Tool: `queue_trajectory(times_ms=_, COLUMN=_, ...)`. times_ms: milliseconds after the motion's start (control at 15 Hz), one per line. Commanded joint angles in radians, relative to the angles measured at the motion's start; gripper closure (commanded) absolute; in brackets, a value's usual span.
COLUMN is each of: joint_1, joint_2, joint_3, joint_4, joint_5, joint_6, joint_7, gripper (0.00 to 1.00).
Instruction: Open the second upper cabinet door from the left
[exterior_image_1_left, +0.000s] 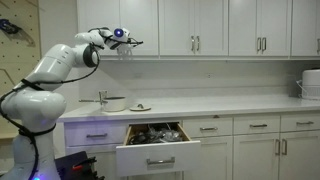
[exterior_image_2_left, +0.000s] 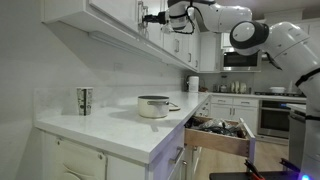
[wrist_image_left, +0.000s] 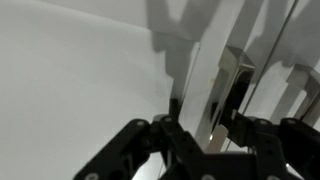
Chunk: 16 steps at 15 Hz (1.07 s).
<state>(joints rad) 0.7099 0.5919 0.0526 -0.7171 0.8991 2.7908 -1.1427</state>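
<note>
Reaching up from its base, the white arm is holding its tool against the second upper cabinet door, low on that door and close to its left edge. The door is sitting flush with the other upper doors beside it, so it is showing as closed. In an exterior view taken along the cabinet row, the tool is pressing in at the door's face from the room side.

In the wrist view the tool is framing the door's slim silver handle, with a dark finger standing to each side of the bar. The pads are not biting on the metal but merely bracketing it, so the tool is loose and partly open.

Below the door, the white bench is carrying a pot almost straight beneath it, and a patterned cup is standing farther along. Lower down, below and slightly right of the door, a drawer is hanging pulled out, its inside showing a jumble of utensils.
</note>
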Motion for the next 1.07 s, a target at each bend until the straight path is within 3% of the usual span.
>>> queue_trajectory(times_ms=0, joint_1=0.008, joint_2=0.021, joint_3=-0.022, joint_4=0.042, joint_5=-0.026, joint_6=0.012, joint_7=0.048, gripper=0.86)
queue_trajectory(times_ms=600, joint_1=0.032, joint_2=-0.059, joint_3=-0.11, joint_4=0.008, joint_5=-0.123, joint_6=-0.09, joint_7=0.302, gripper=0.87)
queue_trajectory(times_ms=1000, joint_1=0.044, joint_2=-0.087, joint_3=-0.142, joint_4=0.024, joint_5=-0.18, joint_6=-0.123, joint_7=0.397, gripper=0.87)
